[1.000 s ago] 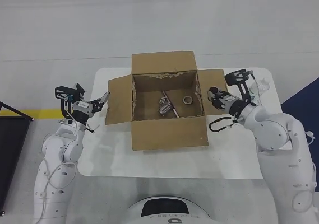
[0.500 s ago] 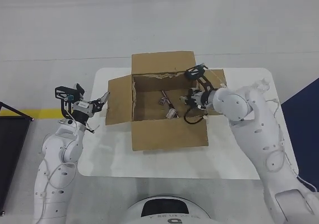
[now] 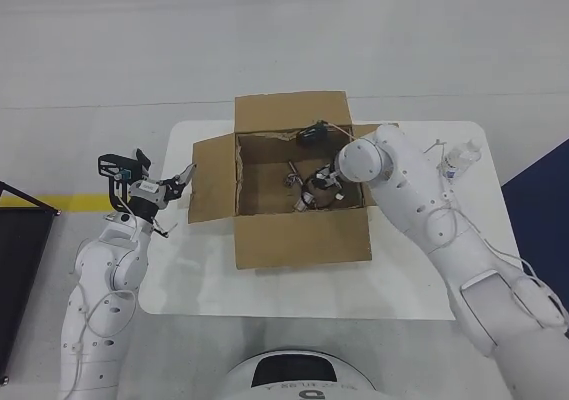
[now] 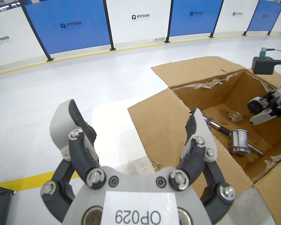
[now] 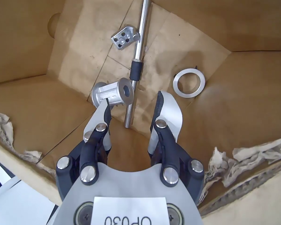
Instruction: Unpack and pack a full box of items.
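While my right hand (image 5: pixel 133 100) hangs inside the cardboard box (image 5: pixel 25 24), its fingers are spread apart and grasp nothing. Just beyond one fingertip a flanged metal hub (image 5: pixel 112 92) lies on its side. Between the two fingers I see the near end of a steel rod (image 5: pixel 138 54) with a black sleeve, lying right against the hub's flange. Farther out along the rod, just beside it, sits a small drilled bracket (image 5: pixel 125 39). On the other finger's side, apart from the rod, a metal ring (image 5: pixel 189 83) lies flat near the box wall. All four rest on the box floor. My left hand (image 4: pixel 132 108) is released too, empty, held outside the box next to its folded-out side flap (image 4: pixel 159 127), over the edge of the white table (image 3: pixel 204 280). The box stands mid-table with its flaps spread open.
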You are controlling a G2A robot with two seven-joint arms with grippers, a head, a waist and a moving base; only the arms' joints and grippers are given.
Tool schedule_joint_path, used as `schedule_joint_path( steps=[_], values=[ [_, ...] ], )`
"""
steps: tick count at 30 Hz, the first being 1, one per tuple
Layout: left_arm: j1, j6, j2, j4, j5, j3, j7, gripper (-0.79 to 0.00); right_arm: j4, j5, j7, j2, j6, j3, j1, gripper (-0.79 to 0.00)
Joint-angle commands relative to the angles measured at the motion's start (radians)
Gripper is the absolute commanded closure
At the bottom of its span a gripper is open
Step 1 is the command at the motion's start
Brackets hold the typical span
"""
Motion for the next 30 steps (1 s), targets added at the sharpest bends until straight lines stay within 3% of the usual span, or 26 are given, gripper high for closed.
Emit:
schedule_joint_path(
  steps=[1, 6, 15, 26, 28, 30],
  values=[
    [0.0, 0.0, 0.0, 0.0, 0.0, 0.0, 0.0, -0.785, 0.045, -0.015, -0.019, -0.013, 0.036, -0.024, 0.018, -0.44],
    [0.0, 0.0, 0.0, 0.0, 0.0, 0.0, 0.0, -0.785, 0.187, 0.011, -0.04, -0.055, 0.06, -0.075, 0.075, -0.416],
    [0.0, 0.0, 0.0, 0.0, 0.0, 0.0, 0.0, -0.785, 0.294, 0.161, -0.02, -0.087, -0.146, -0.076, 0.123, -0.391],
    [0.0, 0.0, 0.0, 0.0, 0.0, 0.0, 0.0, -0.785, 0.375, 0.181, 0.044, -0.136, -0.2, -0.157, 0.135, -0.369],
    [0.0, 0.0, 0.0, 0.0, 0.0, 0.0, 0.0, -0.785, 0.395, 0.183, 0.042, -0.146, -0.202, -0.169, 0.141, -0.302],
    [0.0, 0.0, 0.0, 0.0, 0.0, 0.0, 0.0, -0.785, 0.415, 0.187, 0.04, -0.156, -0.208, -0.178, 0.148, -0.071]
  ],
)
